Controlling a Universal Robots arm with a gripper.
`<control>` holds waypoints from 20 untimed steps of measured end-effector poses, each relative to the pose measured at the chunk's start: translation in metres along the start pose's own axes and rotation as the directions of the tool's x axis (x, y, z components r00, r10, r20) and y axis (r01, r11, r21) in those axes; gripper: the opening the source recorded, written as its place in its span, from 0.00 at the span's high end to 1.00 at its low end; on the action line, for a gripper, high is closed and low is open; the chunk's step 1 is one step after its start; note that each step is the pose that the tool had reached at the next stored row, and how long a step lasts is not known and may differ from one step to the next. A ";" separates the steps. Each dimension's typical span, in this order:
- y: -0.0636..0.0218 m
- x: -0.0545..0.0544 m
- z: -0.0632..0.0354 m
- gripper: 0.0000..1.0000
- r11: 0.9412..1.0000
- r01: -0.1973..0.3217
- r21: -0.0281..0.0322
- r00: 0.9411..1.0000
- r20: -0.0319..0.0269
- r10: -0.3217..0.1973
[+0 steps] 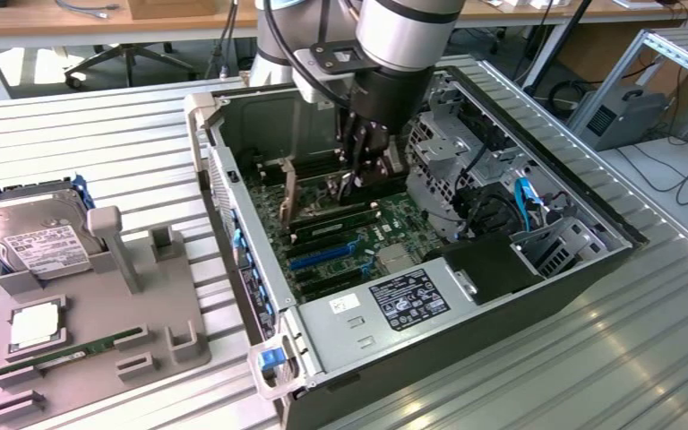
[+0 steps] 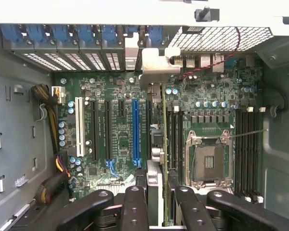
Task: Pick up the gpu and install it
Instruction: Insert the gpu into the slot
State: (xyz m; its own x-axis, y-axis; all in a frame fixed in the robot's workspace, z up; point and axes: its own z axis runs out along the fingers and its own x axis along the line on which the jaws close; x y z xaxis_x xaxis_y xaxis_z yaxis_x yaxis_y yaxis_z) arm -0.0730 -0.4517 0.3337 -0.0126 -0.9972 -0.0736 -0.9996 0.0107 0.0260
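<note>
Wrist view: gripper [image 2: 159,209] clamped on graphics card [image 2: 155,183], held upright and edge-down over motherboard [image 2: 115,91], probably for straight downward insertion; bracket [image 2: 156,65] toward motherboard's rear edge, beside vent grilles [image 2: 72,60]; seating not discernible.

Silver hard drive [image 1: 33,237] and thin green RAM stick [image 1: 72,350] on a grey holder tray [image 1: 81,309], ribbed metal table [image 1: 583,358] beneath

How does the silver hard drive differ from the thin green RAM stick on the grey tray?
The silver hard drive is broad and boxy; the green RAM stick is thin and narrow. The hard drive is silver with a white label; the RAM stick is green. Both rest on the grey tray.
</note>
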 end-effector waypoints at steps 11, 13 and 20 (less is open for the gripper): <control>0.0010 0.000 0.0059 0.73 1.000 0.000 0.000 1.000 0.000 0.000; 0.0009 0.001 0.0085 0.73 1.000 0.000 0.000 1.000 0.000 0.000; 0.0008 0.001 0.0135 0.73 1.000 0.000 0.000 1.000 0.000 0.000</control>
State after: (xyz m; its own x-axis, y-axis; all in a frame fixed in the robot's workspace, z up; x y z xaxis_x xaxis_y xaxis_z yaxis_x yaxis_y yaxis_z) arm -0.0742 -0.4517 0.3202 -0.0125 -0.9972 -0.0735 -0.9996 0.0107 0.0261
